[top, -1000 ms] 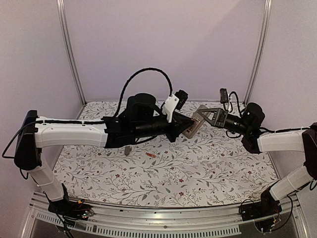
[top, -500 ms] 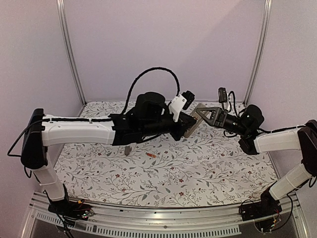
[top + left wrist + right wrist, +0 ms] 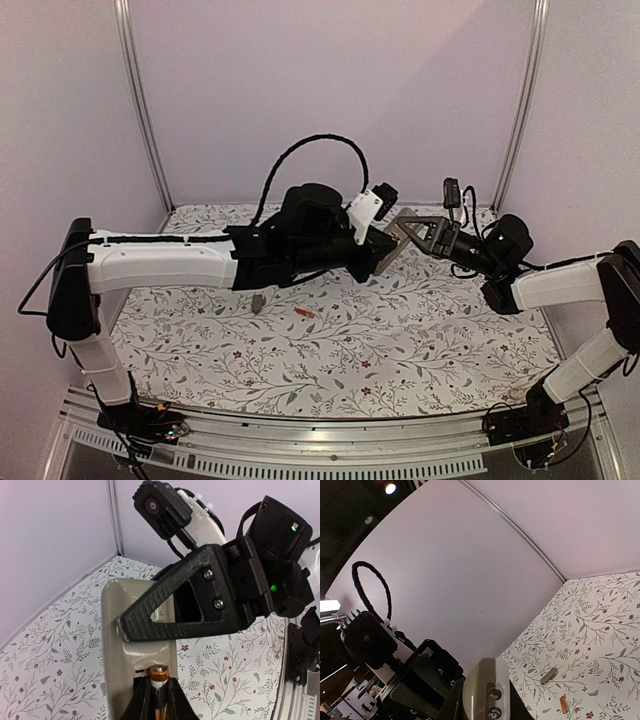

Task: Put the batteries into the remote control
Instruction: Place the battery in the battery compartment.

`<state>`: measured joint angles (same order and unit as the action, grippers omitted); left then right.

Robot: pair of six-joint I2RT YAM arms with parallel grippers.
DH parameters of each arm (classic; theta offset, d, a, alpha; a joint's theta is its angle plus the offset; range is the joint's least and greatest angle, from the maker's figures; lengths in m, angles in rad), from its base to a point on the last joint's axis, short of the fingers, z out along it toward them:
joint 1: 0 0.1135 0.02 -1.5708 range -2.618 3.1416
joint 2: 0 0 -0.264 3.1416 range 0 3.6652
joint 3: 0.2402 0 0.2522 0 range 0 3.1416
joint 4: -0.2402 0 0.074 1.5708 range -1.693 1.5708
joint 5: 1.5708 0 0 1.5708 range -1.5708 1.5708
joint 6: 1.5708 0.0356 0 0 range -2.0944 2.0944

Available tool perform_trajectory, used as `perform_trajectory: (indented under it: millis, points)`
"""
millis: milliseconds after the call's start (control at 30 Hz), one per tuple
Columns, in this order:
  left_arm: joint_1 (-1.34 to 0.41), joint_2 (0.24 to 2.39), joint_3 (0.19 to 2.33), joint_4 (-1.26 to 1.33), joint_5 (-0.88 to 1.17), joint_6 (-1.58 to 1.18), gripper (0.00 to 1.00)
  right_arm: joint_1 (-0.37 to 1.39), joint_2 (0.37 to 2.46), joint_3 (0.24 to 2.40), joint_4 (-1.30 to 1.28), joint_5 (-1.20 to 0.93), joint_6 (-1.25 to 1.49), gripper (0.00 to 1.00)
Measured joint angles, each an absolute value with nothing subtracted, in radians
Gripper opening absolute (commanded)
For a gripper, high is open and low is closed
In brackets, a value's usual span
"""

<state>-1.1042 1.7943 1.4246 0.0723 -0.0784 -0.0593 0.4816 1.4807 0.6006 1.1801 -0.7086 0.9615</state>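
Left pincer [image 3: 159, 702]: stretched in from the left above the back half of the tabletop [image 3: 420, 345], closed on a battery with one dark finger pressed to each side of it
Battery [image 3: 159, 677]: orange-red with a pale band and a brass tip, held lengthwise between the left fingers; the left wrist view shows its tip in an open recess at the near end of the remote control's back; whether it is fully seated cannot be told
Grey piece [image 3: 258, 301]: small and flat, lying on the tabletop below the left forearm, apart from everything else
Second battery [image 3: 305, 314]: lying loose on the floral tabletop a little to the right of the grey piece, with neither arm touching it
Remote control [image 3: 386, 258]: held up off the tabletop between the two arms, tilted, with its grey-tan back turned to the left wrist camera; its upper part is in the right pincer and its lower end meets the left pincer
Right pincer [image 3: 403, 232]: extended from the right and clamped across the remote control's thickness; one ribbed black finger lies over the back, and the right wrist view shows the remote control's end standing between the fingers
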Motion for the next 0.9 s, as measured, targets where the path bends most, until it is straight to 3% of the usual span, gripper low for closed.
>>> perform_trajectory:
  millis: [367, 700, 900]
  points:
    - [-1.109, 1.794, 1.426, 0.046, -0.086, -0.057, 0.28, 0.482, 1.494, 0.595, 1.206, -0.701, 0.982, 0.0]
    - [-1.119, 1.794, 1.426, 0.037, -0.095, -0.056, 0.5, 0.482, 1.5, 0.595, 1.205, -0.684, 0.983, 0.0]
    - [-1.122, 1.781, 1.426, 0.023, -0.095, -0.052, 0.54, 0.482, 1.51, 0.595, 1.213, -0.683, 0.984, 0.0]
